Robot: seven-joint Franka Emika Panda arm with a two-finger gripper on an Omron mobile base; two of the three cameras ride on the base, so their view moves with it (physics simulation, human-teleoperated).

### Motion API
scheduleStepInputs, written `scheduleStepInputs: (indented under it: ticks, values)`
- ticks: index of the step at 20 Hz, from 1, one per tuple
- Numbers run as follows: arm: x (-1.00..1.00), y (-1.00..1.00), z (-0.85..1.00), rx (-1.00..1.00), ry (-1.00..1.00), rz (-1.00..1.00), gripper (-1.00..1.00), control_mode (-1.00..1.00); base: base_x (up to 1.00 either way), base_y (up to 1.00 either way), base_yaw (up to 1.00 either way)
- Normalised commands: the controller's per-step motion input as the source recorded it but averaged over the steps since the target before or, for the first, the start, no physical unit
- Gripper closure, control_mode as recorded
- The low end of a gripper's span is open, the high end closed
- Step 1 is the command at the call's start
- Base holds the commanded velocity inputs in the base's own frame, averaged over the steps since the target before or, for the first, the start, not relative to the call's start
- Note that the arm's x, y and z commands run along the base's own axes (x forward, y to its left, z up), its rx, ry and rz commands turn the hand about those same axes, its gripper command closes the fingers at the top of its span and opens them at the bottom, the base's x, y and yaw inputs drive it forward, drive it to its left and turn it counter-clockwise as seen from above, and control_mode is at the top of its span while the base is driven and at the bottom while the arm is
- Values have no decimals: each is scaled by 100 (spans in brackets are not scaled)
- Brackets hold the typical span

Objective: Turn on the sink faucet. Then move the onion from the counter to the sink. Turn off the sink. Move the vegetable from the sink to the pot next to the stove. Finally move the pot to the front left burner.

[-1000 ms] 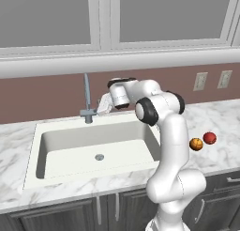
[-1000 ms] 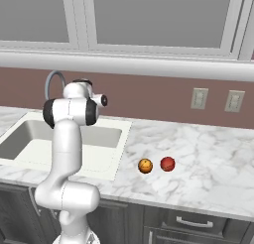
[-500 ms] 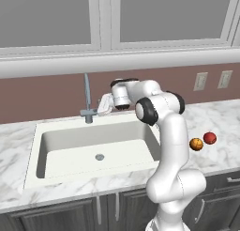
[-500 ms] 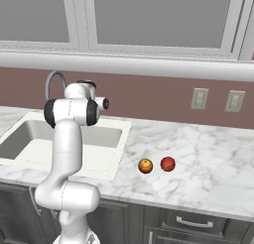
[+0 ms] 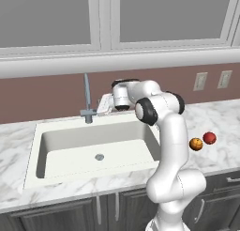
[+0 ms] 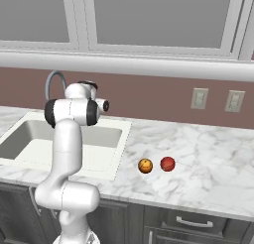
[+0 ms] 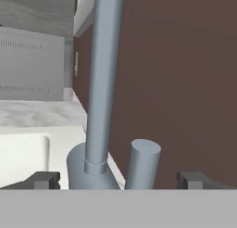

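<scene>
Flanking the smooth cylindrical grey-blue sink faucet [image 7: 104, 83], the dark blocky fingers [image 7: 44, 180] stand wide apart.

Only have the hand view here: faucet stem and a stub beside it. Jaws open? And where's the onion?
Observer: Gripper is open, one fingertip either side of the sink faucet base and its lever; nothing held.
Operator: Onion?
Observer: The onion sits on the counter right of the sink, next to an orange ball.
Operator: Water running?
Observer: No stream visible in the left base view; the basin looks dry around the drain.
Operator: Anything between arm and onion?
Observer: In the right base view, only bare marble and the orange ball.
</scene>
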Motion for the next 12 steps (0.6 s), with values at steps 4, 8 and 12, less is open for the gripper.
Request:
scheduleStepInputs:
  ticks: [4, 8, 12]
  values:
    - [45, 0, -8, 1, 6, 0, 100, -100, 0, 0, 0]
    - [40, 0, -7, 0, 5, 0, 100, -100, 0, 0, 0]
    - [36, 0, -4, 1, 3, 0, 100, -100, 0, 0, 0]
